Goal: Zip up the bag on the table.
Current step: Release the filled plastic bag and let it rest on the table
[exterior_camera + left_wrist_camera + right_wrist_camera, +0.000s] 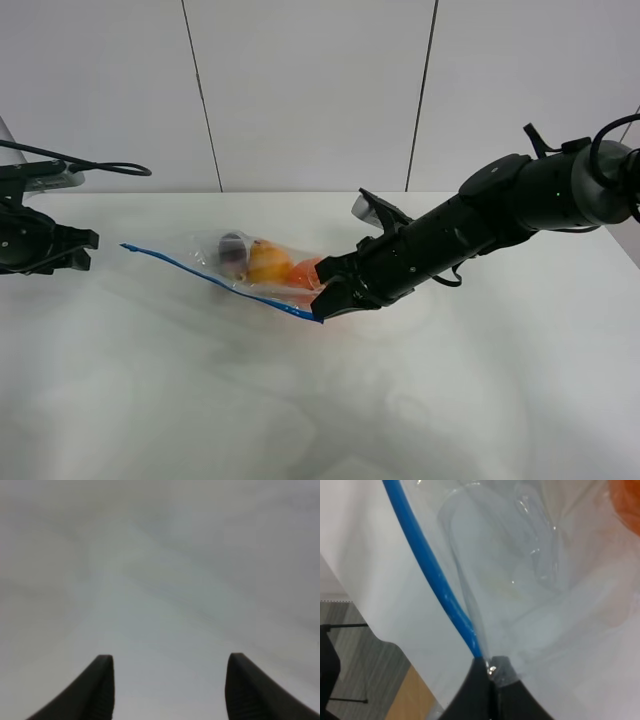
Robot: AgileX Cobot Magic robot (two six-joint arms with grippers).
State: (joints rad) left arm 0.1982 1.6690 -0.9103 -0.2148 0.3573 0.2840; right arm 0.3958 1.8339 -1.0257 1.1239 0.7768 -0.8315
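Clear plastic bag (240, 272) holding orange, yellow and dark fruit (265, 262) lies on the white table (330, 420). My right gripper (490, 669) is pinched closed on the bag's corner, at one end of its blue zip strip (432, 575). My left gripper (169, 662) hangs empty, jaws apart, well left of the bag.

A plain white matte table (300, 400) fills the lower part of the high view, and its far edge at 12 o'clock meets a pale panelled wall (300, 90). A clear, crinkly bag (210, 258) rests on it, toward 11 o'clock from the table's middle. The bag's blue zip strip (200, 269) borders its 7 o'clock edge, slanting from 10 o'clock to 4 o'clock. Dark purple fruit (233, 247), yellow fruit (265, 263) and orange fruit (305, 272) show through the plastic.
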